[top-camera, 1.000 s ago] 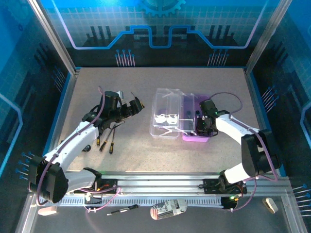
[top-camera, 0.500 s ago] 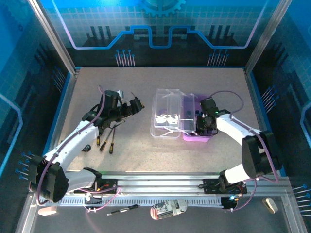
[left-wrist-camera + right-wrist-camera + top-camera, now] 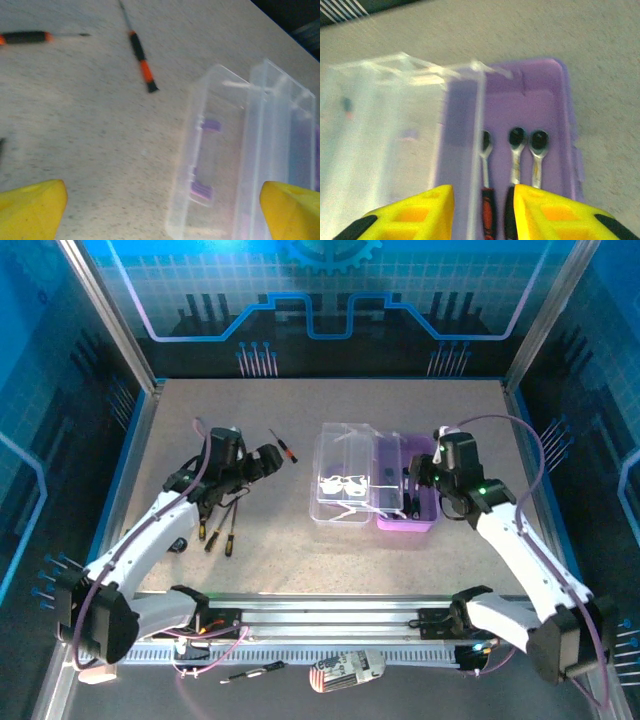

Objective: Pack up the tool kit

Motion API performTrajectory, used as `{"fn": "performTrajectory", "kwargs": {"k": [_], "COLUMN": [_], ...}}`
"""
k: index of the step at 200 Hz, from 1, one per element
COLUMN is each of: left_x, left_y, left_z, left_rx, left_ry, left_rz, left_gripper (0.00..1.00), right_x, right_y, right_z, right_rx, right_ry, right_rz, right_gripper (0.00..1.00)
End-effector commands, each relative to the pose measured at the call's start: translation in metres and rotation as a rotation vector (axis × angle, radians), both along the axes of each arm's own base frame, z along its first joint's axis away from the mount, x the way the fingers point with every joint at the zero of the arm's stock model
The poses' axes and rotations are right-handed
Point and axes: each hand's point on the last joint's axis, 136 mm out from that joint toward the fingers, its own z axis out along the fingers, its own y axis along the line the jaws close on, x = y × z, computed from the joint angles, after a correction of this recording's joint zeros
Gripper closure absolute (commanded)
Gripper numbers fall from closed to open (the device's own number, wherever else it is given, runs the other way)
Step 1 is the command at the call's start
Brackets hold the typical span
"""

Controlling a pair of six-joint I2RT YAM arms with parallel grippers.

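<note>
Kit: small clear-lidded purple plastic box (image 3: 540,107) looked light, slippery; probably best held by its wall.
Left gripper (image 3: 162,210): spread, empty.
Right gripper (image 3: 484,210): parted, empty.

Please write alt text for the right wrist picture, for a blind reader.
An open tool kit on a grey table: its purple base holds three thin tools side by side, its clear lid lies open to the left. The right gripper hovers above, yellow fingers apart.
</note>
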Motion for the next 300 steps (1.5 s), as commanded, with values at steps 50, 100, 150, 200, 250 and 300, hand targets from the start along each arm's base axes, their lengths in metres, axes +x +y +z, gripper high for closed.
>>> {"fn": "performTrajectory", "kwargs": {"k": [50, 100, 150, 200, 250, 300], "left_x": [-0.057, -0.098, -0.113, -0.120, -0.109, -0.098], "left_y": [0.062, 0.072, 0.069, 0.065, 0.044, 0.011], "left_z": [-0.085, -0.123, -0.149, -0.171, -0.179, -0.185], "left_rx": [0.149, 0.164, 0.178, 0.198, 0.238, 0.288], "left_ry": [0.299, 0.454, 0.547, 0.602, 0.625, 0.642], "left_rz": [0.201, 0.263, 0.250, 0.216, 0.089, -0.048], "left_gripper": [0.20, 0.37, 0.40, 0.41, 0.51, 0.70], "right_x": [0.000, -0.005, -0.008, -0.012, -0.012, -0.012], "right_y": [0.054, 0.061, 0.061, 0.056, 0.056, 0.054], "right_z": [-0.003, -0.018, -0.018, -0.019, -0.018, -0.013], "right_rx": [0.132, 0.179, 0.182, 0.173, 0.179, 0.172], "right_ry": [-0.026, -0.007, -0.015, -0.013, -0.009, -0.015], "right_rz": [0.155, 0.173, 0.180, 0.168, 0.165, 0.160], "right_gripper": [0.63, 0.62, 0.62, 0.62, 0.62, 0.62]}}
